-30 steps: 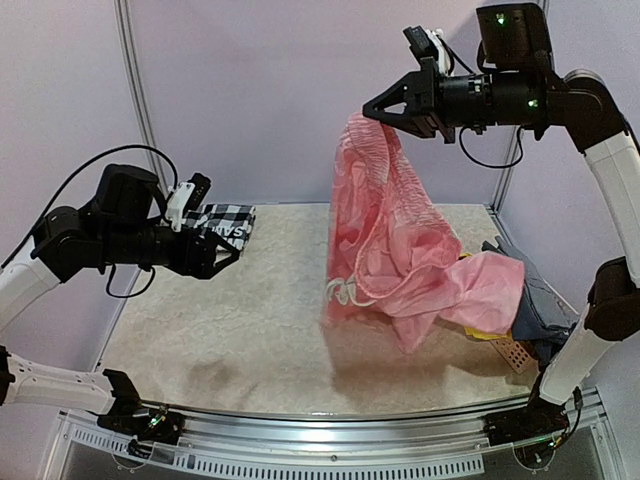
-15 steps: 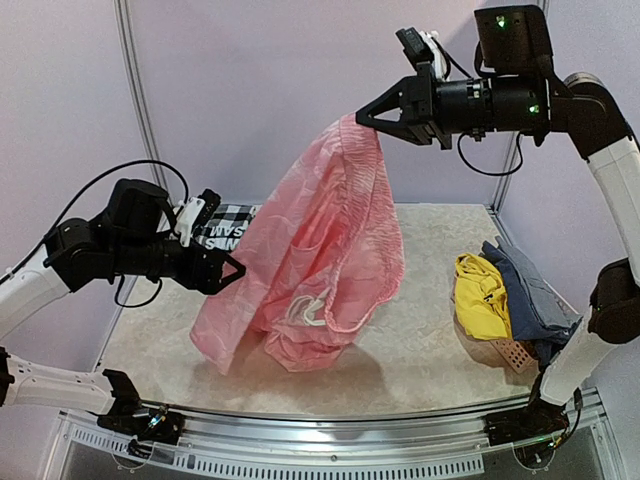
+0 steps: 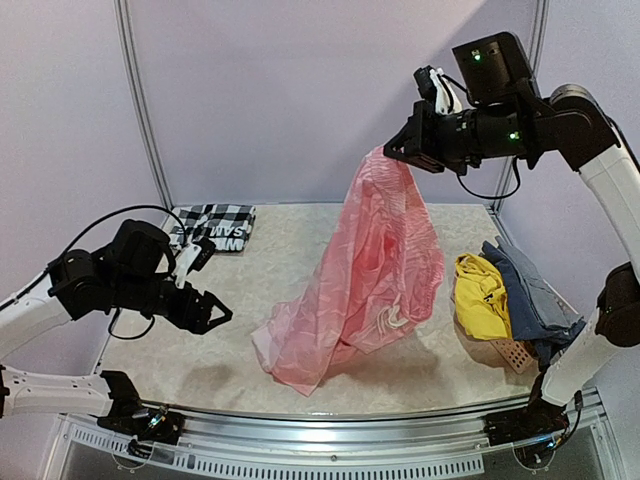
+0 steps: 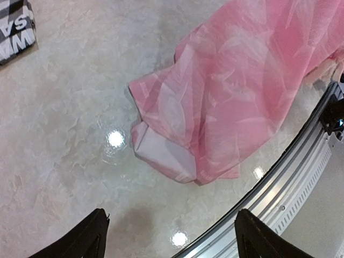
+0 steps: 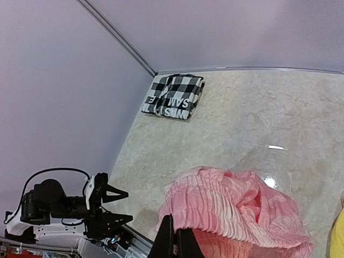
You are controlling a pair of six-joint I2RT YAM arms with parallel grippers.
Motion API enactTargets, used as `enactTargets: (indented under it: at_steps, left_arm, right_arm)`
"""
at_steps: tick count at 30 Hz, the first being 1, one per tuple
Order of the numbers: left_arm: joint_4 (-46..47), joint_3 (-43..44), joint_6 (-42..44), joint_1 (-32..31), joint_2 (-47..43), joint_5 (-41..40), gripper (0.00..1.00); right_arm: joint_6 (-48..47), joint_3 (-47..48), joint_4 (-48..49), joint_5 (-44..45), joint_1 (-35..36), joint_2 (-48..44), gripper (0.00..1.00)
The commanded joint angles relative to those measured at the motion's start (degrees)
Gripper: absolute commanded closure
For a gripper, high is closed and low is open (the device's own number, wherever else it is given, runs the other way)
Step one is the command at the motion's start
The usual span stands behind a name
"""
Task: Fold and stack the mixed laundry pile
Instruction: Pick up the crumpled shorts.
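My left gripper (image 3: 218,312) hangs low, fingers spread wide and empty. The folded black-and-white checked cloth shirt (image 3: 215,228) lies well beyond it. Just ahead of its tips, the thin pink cloth garment (image 3: 375,270) trails its hem on the pale marbled table (image 3: 280,300). My right gripper (image 3: 395,150) is clamped on that garment's gathered edge, high up. Below it sit the crumpled bright yellow cloth garment (image 3: 480,295) and the blue-grey cloth garment (image 3: 525,290). I think the risks are that narrow pinch slipping, or my left closing on bunched layers and folding crooked.
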Motion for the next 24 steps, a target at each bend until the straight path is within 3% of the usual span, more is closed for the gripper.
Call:
enactTargets:
  at_steps: [1,6,15,24]
  left_arm:
    - [-0.3,-2.0,-3.4,-2.4,0.6,2.4,0.19]
    - [3.8,-3.0,-5.7,-6.9,4.4,0.2,0.22]
    - [7.9,0.6,-3.8,-22.0,18.4,-8.3,0.26]
    - [6.4,10.3,1.8,-33.1,35.8,-10.7,0.29]
  right_arm:
    - [1.6,1.3,-1.1,5.6,-0.9,3.0,1.0]
    - [1.1,2.6,-1.1,9.3,-3.4,7.0,1.0]
    - [-0.3,-0.9,-2.1,8.4,-10.3,8.9,1.0]
    - [-0.9,-8.4,0.4,5.4,-11.9,7.0,1.0]
